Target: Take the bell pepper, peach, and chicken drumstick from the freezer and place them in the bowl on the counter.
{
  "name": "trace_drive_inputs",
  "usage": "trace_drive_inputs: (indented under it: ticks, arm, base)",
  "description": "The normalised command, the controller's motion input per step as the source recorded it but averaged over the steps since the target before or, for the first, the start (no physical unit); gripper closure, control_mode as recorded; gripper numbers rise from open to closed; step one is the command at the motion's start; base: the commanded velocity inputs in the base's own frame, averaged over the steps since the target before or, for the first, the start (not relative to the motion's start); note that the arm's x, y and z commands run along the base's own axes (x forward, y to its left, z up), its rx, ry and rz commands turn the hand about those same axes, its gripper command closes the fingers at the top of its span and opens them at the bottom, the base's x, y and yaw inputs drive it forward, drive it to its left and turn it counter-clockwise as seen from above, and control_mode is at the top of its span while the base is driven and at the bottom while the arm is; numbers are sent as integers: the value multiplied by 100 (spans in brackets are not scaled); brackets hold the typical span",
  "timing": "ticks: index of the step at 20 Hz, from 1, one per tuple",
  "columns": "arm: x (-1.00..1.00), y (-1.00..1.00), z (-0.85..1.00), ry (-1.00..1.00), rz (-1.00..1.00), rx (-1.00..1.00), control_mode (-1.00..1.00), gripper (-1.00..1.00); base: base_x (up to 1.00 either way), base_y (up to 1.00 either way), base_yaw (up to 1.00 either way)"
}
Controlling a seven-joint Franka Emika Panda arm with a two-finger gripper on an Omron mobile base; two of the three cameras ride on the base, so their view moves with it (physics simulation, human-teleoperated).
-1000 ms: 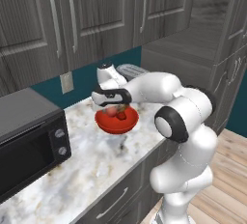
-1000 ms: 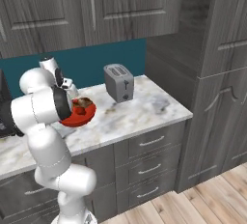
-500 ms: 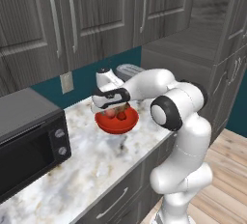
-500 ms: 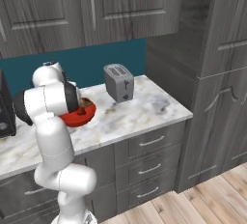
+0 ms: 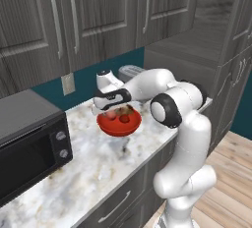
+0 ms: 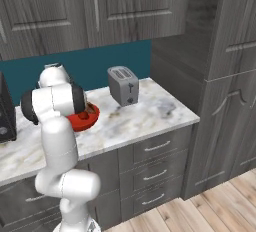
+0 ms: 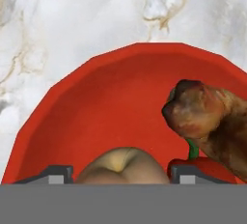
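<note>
From the left base view, the pincer (image 5: 114,105) is hanging just above the bowl (image 5: 119,123) on the worktop (image 5: 93,165), with two of the foods lying under it. From the right base view, the arm is hiding most of the bowl (image 6: 84,120), and it is standing more upright than a second ago. In the hand view, the pincer (image 7: 116,172) is holding the peach (image 7: 123,166); the chicken drumstick (image 7: 212,121) is lying with its long axis running from its dark end mid-bowl off to the right edge, and the red bit under it is probably the bell pepper (image 7: 195,162).

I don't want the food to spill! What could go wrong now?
The pincer holds the peach just above the bowl, so letting go off-centre might let it roll out. The chicken drumstick sits close to the rim. A bump from the arm could slide the bowl on the counter.
</note>
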Motion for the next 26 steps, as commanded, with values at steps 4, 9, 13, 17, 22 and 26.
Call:
trace_drive_inputs:
  ticks: [4, 9, 13, 17, 22, 26]
  arm:
    - [-34, 0, 17, -13, 0, 0, -100, -100]
    - [-41, -1, 26, -12, 0, 0, -100, -100]
    - [-34, -26, 39, -25, -1, 0, -100, -100]
    - [-14, -39, 41, -27, -2, 0, -100, -100]
    - [-8, -52, 17, -8, -7, 3, -100, -100]
    - [21, -54, -19, 17, -3, 13, -100, -100]
  base:
    - [0, 0, 0]
    - [0, 0, 0]
    - [0, 0, 0]
    - [0, 0, 0]
    - [0, 0, 0]
    - [0, 0, 0]
